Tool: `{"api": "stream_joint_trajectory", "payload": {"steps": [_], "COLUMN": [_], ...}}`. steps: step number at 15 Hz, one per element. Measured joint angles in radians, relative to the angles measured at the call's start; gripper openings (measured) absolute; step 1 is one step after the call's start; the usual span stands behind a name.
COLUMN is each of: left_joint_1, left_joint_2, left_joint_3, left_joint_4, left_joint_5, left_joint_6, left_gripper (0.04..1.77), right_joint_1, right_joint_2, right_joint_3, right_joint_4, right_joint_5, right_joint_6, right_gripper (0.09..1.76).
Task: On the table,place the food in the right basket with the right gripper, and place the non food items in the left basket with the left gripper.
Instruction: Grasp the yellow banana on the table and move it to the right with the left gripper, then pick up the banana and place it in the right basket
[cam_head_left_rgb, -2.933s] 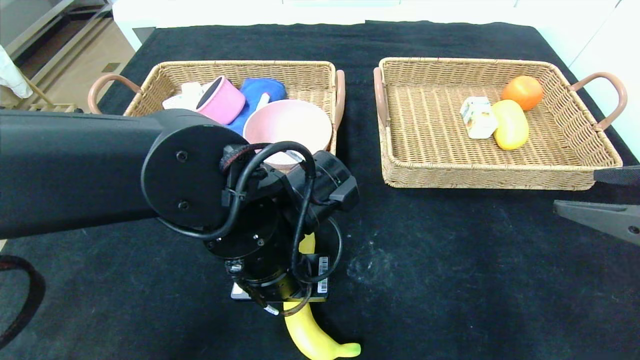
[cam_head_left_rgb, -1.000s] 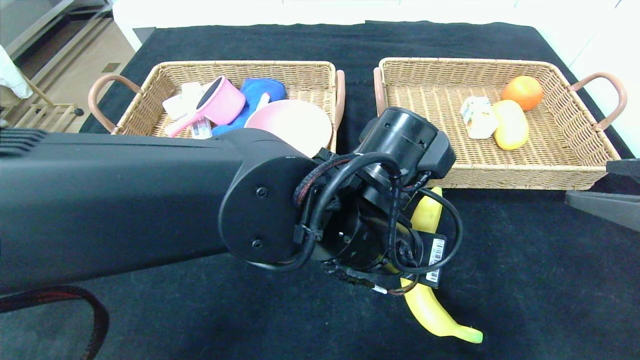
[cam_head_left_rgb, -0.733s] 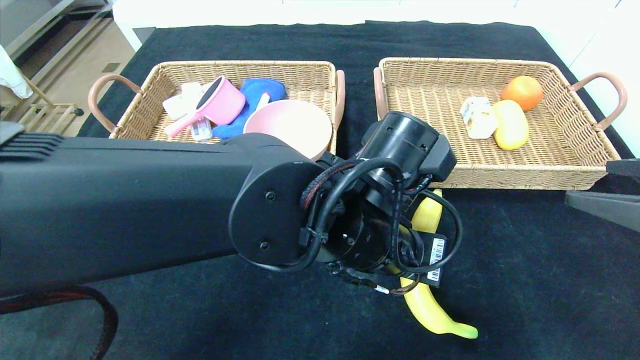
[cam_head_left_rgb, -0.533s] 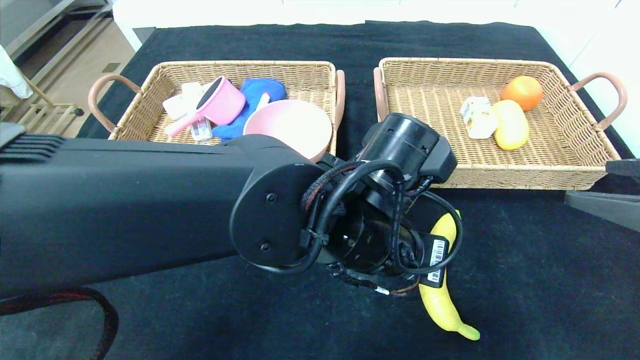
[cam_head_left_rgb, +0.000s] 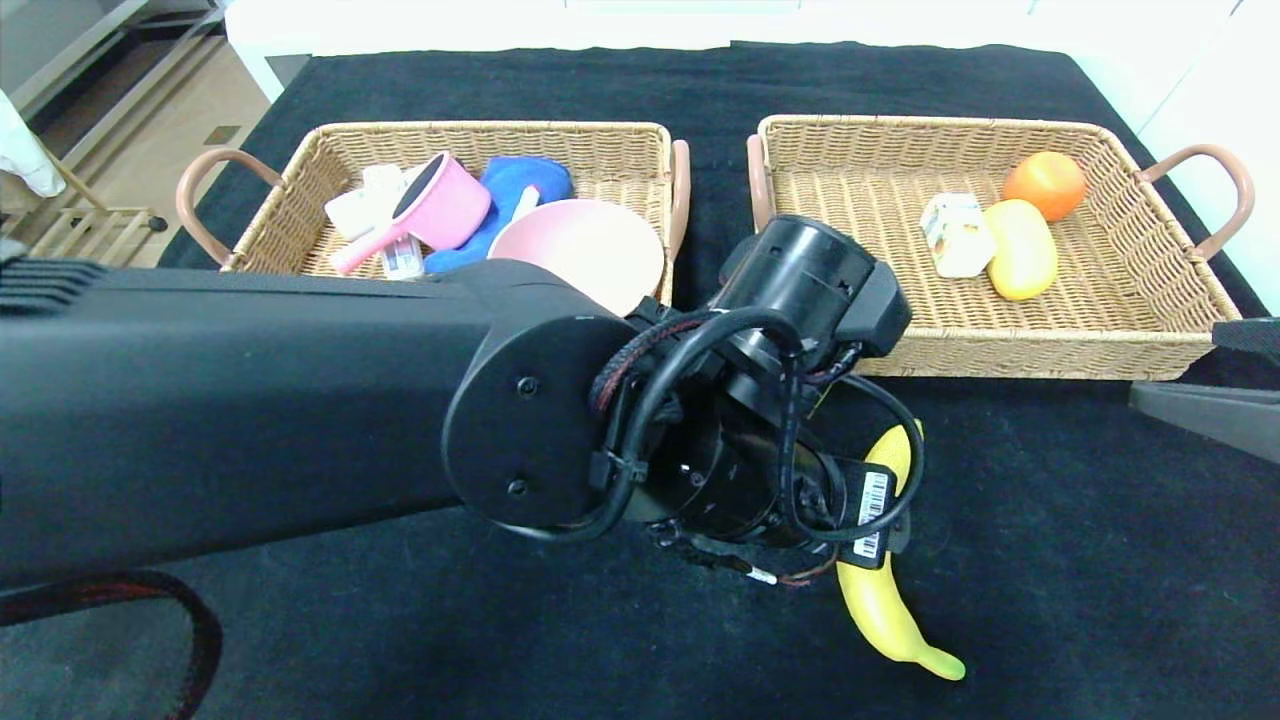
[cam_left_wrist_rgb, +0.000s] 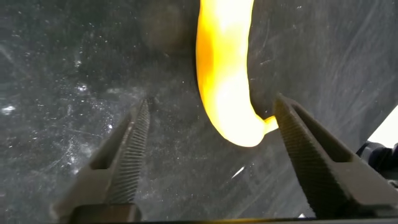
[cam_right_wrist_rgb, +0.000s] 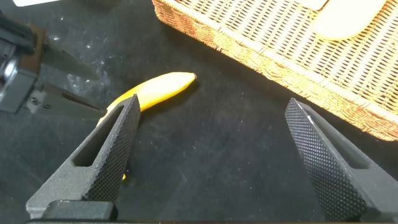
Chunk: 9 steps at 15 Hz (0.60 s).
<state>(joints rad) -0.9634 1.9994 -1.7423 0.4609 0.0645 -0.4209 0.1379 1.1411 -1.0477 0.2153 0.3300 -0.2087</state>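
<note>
Indoor test room, looking lab-like; black-clothed bench (cam_head_left_rgb: 1050, 560) sitting against white walls; wood flooring (cam_head_left_rgb: 150, 120) showing beyond its left edge.

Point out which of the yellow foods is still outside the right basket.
The banana, lying on the black table beneath the open left gripper. The other yellow fruit already lies inside the right basket, beside the orange.

Woven wicker baskets (cam_head_left_rgb: 1000, 350), matt black cloth (cam_head_left_rgb: 1100, 560), smooth glossy banana (cam_head_left_rgb: 885, 610)

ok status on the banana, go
Left gripper open, straddling banana, not gripping. Banana flat on table, short of right basket. Right gripper open, clear, at table's right edge.
</note>
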Motion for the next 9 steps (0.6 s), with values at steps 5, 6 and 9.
{"api": "stream_joint_trajectory", "payload": {"steps": [5, 6, 9], "left_joint_1": [0.006, 0.009, 0.035], "left_joint_2": [-0.076, -0.099, -0.172], "left_joint_3": [0.008, 0.010, 0.010], "left_joint_4": [0.009, 0.013, 0.051], "left_joint_5": [0.006, 0.006, 0.006], "left_joint_6": [0.001, 0.004, 0.011], "left_gripper": [1.59, 1.61, 1.64], "right_joint_1": [0.000, 0.000, 0.001], "right_joint_2": [0.001, 0.002, 0.003], "right_joint_3": [0.001, 0.002, 0.003], "right_joint_4": [0.000, 0.000, 0.000], "right_joint_5": [-0.004, -0.004, -0.005], "right_joint_6": [0.000, 0.000, 0.000], "right_gripper": [1.71, 1.71, 1.71]}}
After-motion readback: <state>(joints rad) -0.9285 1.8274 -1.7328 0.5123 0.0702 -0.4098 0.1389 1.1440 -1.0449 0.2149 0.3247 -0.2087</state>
